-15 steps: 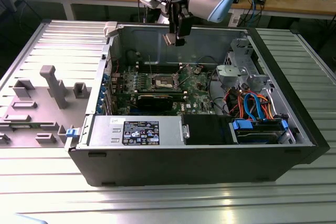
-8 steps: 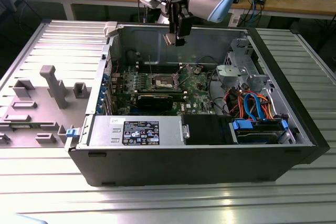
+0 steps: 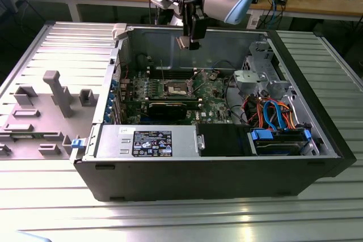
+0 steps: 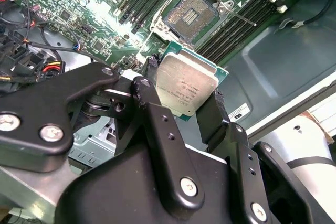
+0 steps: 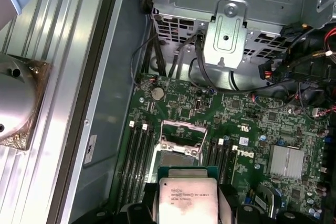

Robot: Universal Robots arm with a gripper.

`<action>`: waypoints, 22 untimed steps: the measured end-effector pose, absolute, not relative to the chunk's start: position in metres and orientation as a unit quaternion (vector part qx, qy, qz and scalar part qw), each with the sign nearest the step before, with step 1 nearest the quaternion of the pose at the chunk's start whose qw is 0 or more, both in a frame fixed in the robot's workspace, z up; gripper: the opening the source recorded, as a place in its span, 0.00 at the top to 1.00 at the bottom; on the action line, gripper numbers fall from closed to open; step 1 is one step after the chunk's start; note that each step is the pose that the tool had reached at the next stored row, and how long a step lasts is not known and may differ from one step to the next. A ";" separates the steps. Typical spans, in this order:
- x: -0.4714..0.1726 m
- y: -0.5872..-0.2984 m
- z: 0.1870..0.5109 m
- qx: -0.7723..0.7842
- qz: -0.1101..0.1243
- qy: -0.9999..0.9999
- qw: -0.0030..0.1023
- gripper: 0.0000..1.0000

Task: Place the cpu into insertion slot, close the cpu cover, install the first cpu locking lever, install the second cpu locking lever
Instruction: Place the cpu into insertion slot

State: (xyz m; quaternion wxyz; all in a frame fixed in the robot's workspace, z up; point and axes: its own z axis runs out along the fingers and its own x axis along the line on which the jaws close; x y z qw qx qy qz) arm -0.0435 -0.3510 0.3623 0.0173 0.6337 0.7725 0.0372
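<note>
Work stands at the carrying stage, by my reading. In the exterior view, the gripper [image 3: 189, 41] hangs above the open computer case [image 3: 198, 177] with the cpu [image 3: 184, 42] pinched at its tip, high over the green motherboard [image 3: 212, 92]. The insertion slot [image 3: 176, 88] lies well below the chip, so nothing is seated yet.

In the second wrist view, I see the black fingers [image 4: 149, 100] pressed against opposite edges of the cpu [image 4: 186, 85], its pale metal face toward the camera. I take it the edge grip keeps the underside free for the socket. The insertion slot [image 4: 190, 14] shows its dark centre bare.

In the first wrist view, the cpu [image 5: 188, 200] sits just before the insertion slot [image 5: 181, 158]. The cpu cover [image 5: 182, 129] seems swung up, leaving the socket open.
</note>
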 end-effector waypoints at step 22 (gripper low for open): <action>-0.043 -0.351 0.360 0.707 0.034 0.706 0.020 0.46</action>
